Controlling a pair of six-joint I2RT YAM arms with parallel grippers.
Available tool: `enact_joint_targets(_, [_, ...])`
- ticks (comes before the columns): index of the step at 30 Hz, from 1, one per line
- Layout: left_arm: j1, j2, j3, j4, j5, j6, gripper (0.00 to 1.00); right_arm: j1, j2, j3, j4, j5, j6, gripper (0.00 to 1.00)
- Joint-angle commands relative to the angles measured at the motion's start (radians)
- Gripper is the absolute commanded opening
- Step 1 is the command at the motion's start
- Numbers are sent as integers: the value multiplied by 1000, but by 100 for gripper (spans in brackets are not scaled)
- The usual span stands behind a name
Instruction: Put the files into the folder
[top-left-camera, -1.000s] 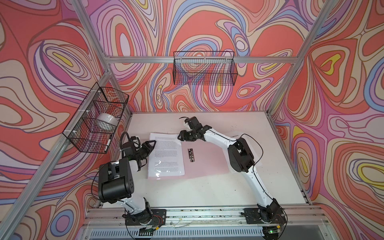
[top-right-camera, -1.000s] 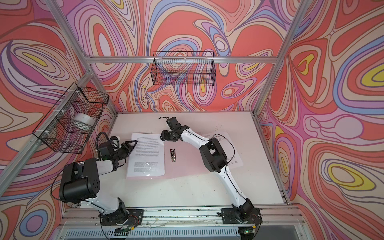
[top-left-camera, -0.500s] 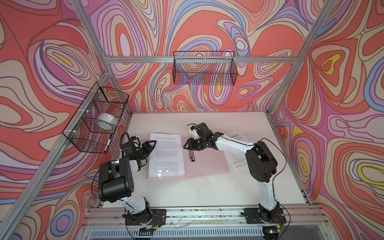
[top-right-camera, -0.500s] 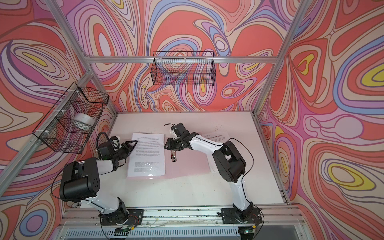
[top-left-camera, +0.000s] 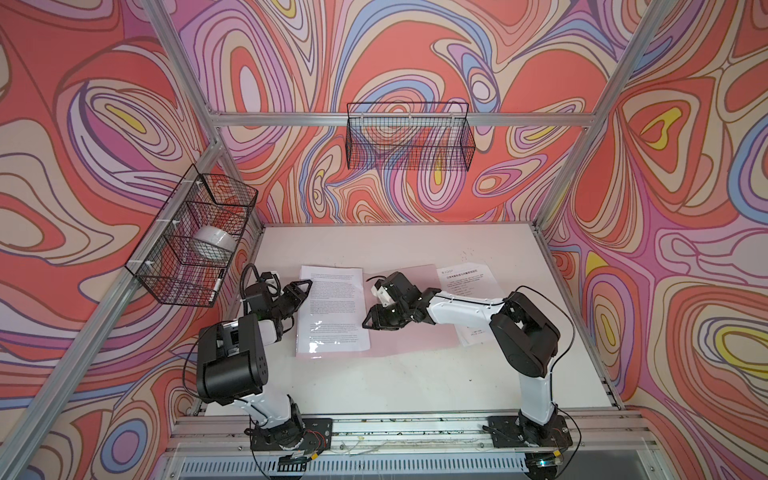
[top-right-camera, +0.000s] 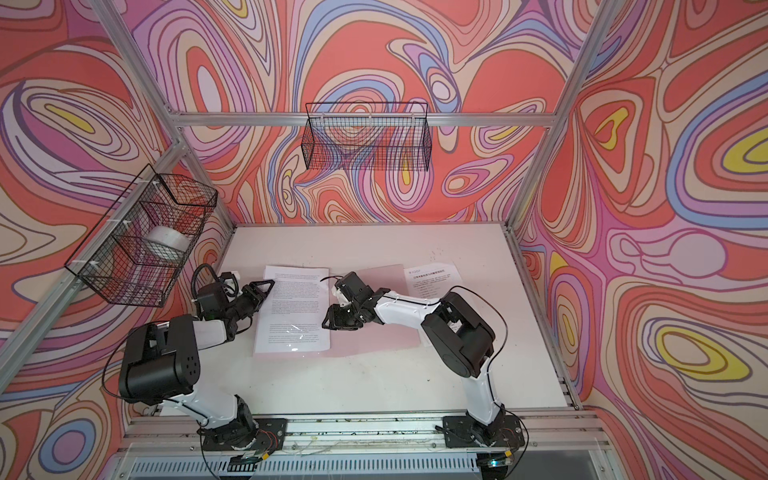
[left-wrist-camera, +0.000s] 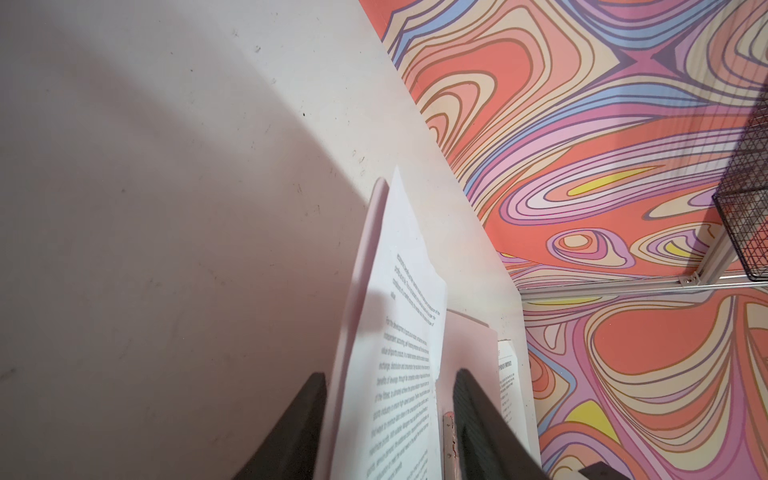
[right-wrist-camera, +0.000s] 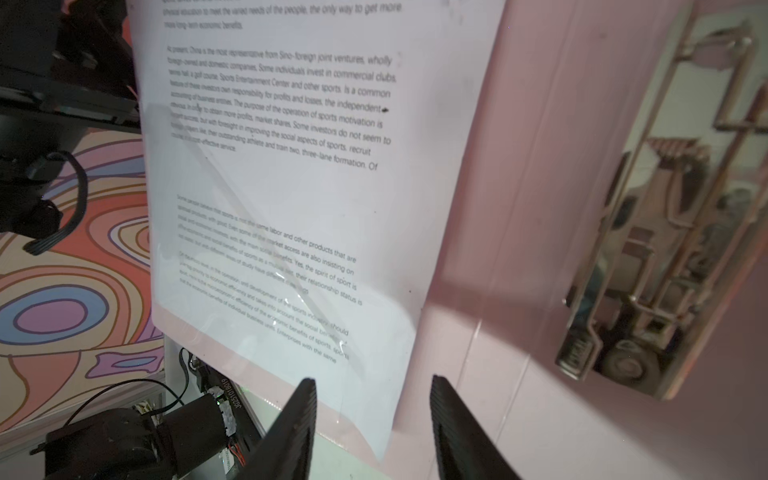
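Observation:
The pink folder lies open on the table. A white printed sheet rests on its left half. Another of the files lies to the folder's right, partly under my right arm. My left gripper is open at the folder's left edge, with the sheet and folder edge between its jaws, unclamped. My right gripper hovers open over the folder's middle. It is by the sheet's near corner, beside the metal clip.
A wire basket holding a white roll hangs on the left wall. Another wire basket hangs on the back wall. Metal frame posts border the white table.
My right gripper has swung from the folder's far edge toward the front, over the clip, and its jaws have narrowed a little. The left arm has not moved.

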Motion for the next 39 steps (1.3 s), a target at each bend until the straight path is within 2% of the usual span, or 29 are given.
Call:
enact_joint_targets(1, [-4, -1, -9, 46, 12, -6, 50, 13, -22, -33, 37, -13, 27, 43])
enact_joint_targets(6, [-4, -4, -12, 49, 9, -6, 50, 17, -17, -80, 94, -45, 56, 40])
enact_joint_targets(11, [-3, 2, -12, 58, 11, -13, 50, 17, -2, -134, 213, -124, 114, 38])
enact_joint_targets(15, [-3, 3, -12, 61, 12, -15, 50, 17, 5, -155, 264, -153, 139, 32])
enact_joint_targets(17, [-4, 2, -12, 61, 11, -15, 50, 17, 3, -165, 285, -163, 146, 24])
enact_joint_targets(22, [-4, 2, -12, 63, 10, -15, 50, 19, 13, -173, 304, -182, 157, 18])
enact_joint_targets(27, [-4, 2, -12, 61, 10, -14, 50, 19, 27, -176, 302, -187, 160, 16])
enact_joint_targets(34, [-4, 2, -12, 61, 11, -14, 50, 21, 28, -129, 148, -102, 96, 21])
enact_joint_targets(39, [-3, 5, -12, 61, 10, -15, 50, 23, 33, -122, 154, -108, 95, 20])
